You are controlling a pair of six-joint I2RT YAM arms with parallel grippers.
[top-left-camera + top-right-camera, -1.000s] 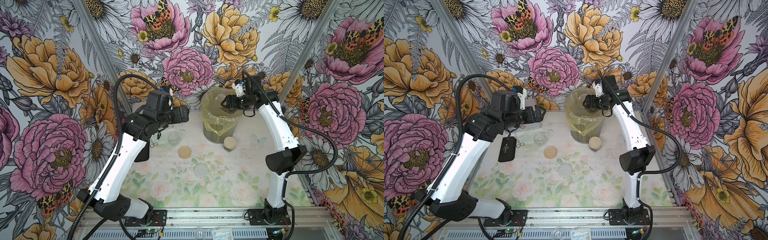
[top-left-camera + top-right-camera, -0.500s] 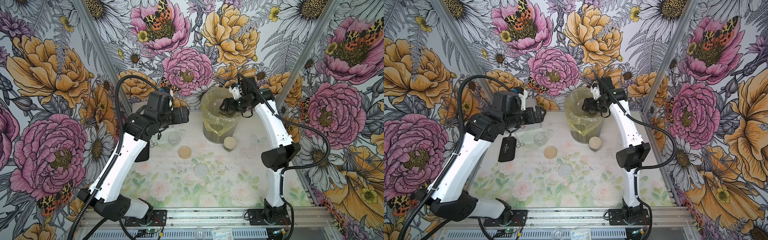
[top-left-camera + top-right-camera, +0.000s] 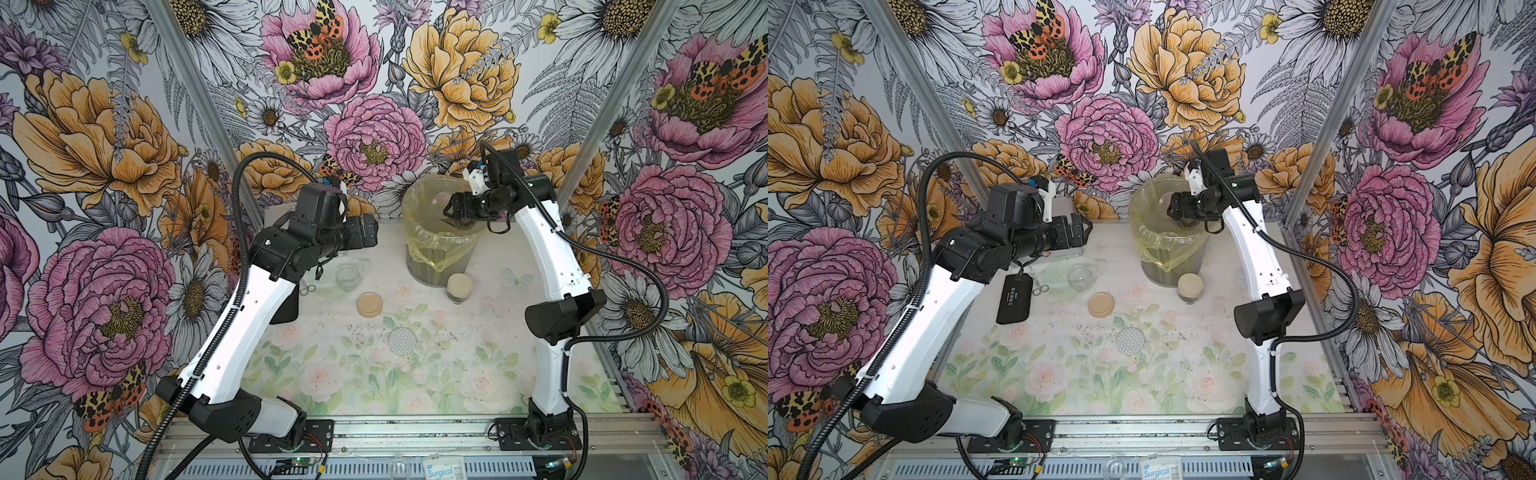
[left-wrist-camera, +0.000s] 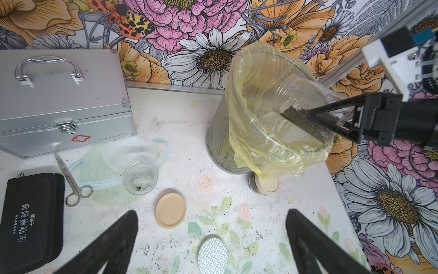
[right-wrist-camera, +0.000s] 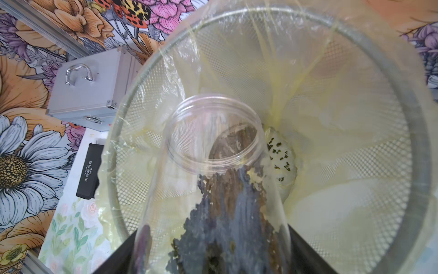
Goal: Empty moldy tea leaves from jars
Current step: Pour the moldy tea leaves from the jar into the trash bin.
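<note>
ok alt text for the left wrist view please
The right claw holds an open jar tilted over a mesh bin lined with a yellow bag, with dark tea leaves inside it. On the table are an empty jar, a capped jar, a tan lid and a dotted lid. The left claw hangs open.

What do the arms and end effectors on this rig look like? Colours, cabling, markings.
The left arm and right arm match: white shells, black joint housings, black bases on an aluminium rail. A black ribbed hose loops beside each. The left end effector and right end effector are black, with tapered wedge fingers. No markings readable.
</note>
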